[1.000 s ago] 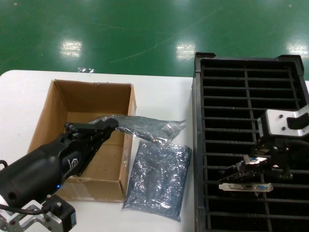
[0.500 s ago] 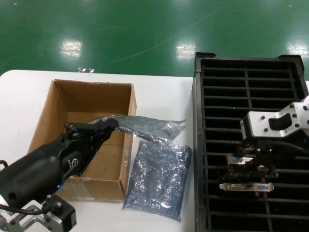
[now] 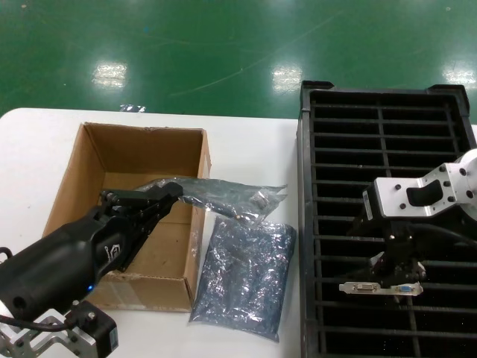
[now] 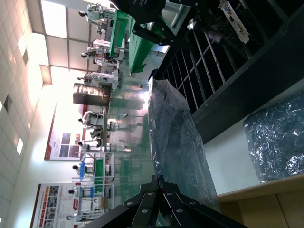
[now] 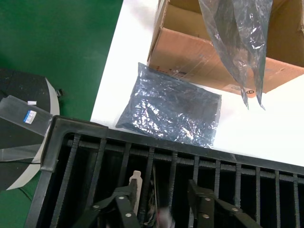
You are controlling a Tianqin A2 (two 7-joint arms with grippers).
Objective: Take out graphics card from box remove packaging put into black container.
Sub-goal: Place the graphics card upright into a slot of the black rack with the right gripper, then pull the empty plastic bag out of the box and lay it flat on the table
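Note:
My left gripper (image 3: pixel 177 191) is shut on the empty packaging (image 3: pixel 223 195), a crinkly grey-blue bag, and holds it over the near right edge of the open brown box (image 3: pixel 127 156). In the left wrist view my left gripper (image 4: pixel 158 178) pinches the bag (image 4: pixel 178 133). The graphics card stands in a slot of the black container (image 3: pixel 380 134), near its front, with its silver bracket (image 3: pixel 380 287) showing. My right gripper (image 3: pixel 399 262) is just above it. In the right wrist view my right gripper (image 5: pixel 161 187) is open, its jaws either side of the card (image 5: pixel 137 179).
A second grey-blue shiny bag (image 3: pixel 242 276) lies flat on the white table (image 3: pixel 253 149) between the box and the container; it also shows in the right wrist view (image 5: pixel 168 107). Green floor lies beyond the table's far edge.
My right gripper has moved left and turned over the container's front slots. The card was already standing in its slot. The left arm and bag have not moved.

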